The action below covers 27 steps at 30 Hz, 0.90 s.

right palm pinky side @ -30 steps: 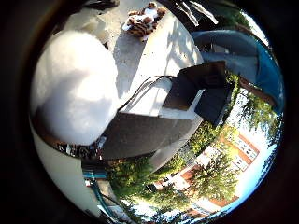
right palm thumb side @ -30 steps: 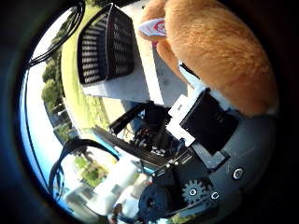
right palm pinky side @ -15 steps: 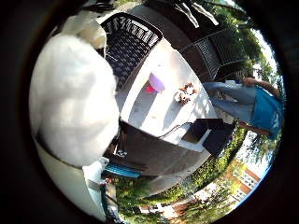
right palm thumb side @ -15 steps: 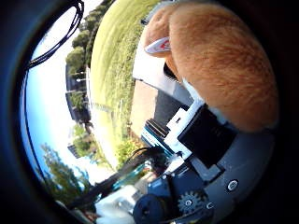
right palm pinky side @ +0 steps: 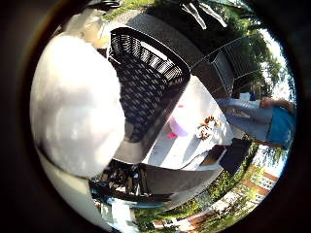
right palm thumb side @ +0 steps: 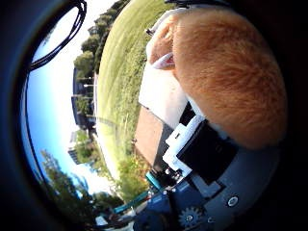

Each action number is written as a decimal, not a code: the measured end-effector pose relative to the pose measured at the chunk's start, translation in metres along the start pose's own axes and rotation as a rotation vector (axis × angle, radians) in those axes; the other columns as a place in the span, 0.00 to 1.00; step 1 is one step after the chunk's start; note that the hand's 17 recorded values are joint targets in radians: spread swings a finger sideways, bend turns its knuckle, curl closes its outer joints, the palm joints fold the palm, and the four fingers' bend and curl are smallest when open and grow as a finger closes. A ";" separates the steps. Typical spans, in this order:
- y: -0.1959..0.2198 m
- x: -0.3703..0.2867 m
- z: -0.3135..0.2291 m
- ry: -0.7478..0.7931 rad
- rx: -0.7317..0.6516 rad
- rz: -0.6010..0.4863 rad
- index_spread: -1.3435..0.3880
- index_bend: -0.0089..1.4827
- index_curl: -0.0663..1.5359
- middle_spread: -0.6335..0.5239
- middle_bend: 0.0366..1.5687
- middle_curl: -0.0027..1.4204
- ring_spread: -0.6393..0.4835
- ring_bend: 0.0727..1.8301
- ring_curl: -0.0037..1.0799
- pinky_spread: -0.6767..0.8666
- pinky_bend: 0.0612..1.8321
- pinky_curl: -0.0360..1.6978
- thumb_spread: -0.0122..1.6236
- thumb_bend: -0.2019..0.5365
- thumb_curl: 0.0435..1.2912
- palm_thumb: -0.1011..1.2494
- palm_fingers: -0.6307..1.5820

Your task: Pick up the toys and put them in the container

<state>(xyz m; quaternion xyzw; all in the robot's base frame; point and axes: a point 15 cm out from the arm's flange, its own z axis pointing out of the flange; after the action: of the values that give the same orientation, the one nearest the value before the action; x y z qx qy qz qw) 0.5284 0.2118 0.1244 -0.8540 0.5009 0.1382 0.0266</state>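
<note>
An orange and white plush toy (right palm thumb side: 226, 72) fills much of the right thumb side palm view, close against the palm. My hand (right palm thumb side: 205, 162) shows as white and black parts beside it and is curled on it, holding it in the air. In the right little finger side palm view the toy's white fluffy part (right palm pinky side: 76, 102) fills one side. Past it, a black slotted basket (right palm pinky side: 146, 83) stands on the white table (right palm pinky side: 194, 102). A pink toy (right palm pinky side: 178, 126) and a small brown and white toy (right palm pinky side: 206, 126) lie on the table beside the basket.
Black slatted garden furniture (right palm pinky side: 233, 58) stands beyond the table. The right thumb side palm view shows a white tabletop edge (right palm thumb side: 162, 96), a lawn (right palm thumb side: 120, 67) and trees below the sky.
The hand has swung with the plush toy in it. The basket now fills more of the little finger side view and the loose toys sit farther off to the side.
</note>
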 end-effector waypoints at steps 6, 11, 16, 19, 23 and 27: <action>0.001 0.021 0.037 -0.043 -0.116 0.040 0.52 0.69 0.11 0.49 0.35 0.54 0.70 0.50 0.59 0.64 0.50 0.51 0.76 0.23 0.42 0.68 0.24; 0.003 0.033 0.038 -0.039 -0.119 0.029 0.54 0.48 0.09 0.56 0.17 0.40 0.77 0.31 0.40 0.69 0.41 0.41 0.73 0.23 0.39 0.66 0.20; 0.012 0.066 0.012 -0.048 -0.087 0.047 0.53 0.36 0.10 0.58 0.09 0.33 0.80 0.23 0.33 0.72 0.34 0.35 0.71 0.24 0.38 0.66 0.24; 0.023 0.086 -0.017 -0.054 -0.062 0.064 0.53 0.31 0.11 0.59 0.07 0.30 0.81 0.21 0.31 0.73 0.31 0.33 0.70 0.24 0.37 0.66 0.25; 0.039 0.117 -0.054 -0.053 -0.013 0.082 0.53 0.25 0.13 0.59 0.07 0.27 0.81 0.19 0.30 0.74 0.29 0.30 0.69 0.24 0.36 0.66 0.27; 0.059 0.150 -0.077 -0.057 0.017 0.113 0.53 0.23 0.15 0.60 0.07 0.25 0.82 0.18 0.30 0.74 0.29 0.29 0.69 0.24 0.36 0.67 0.28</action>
<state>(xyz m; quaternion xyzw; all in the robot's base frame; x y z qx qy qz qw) 0.5631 0.0413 0.1645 -0.8198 0.5485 0.1594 0.0401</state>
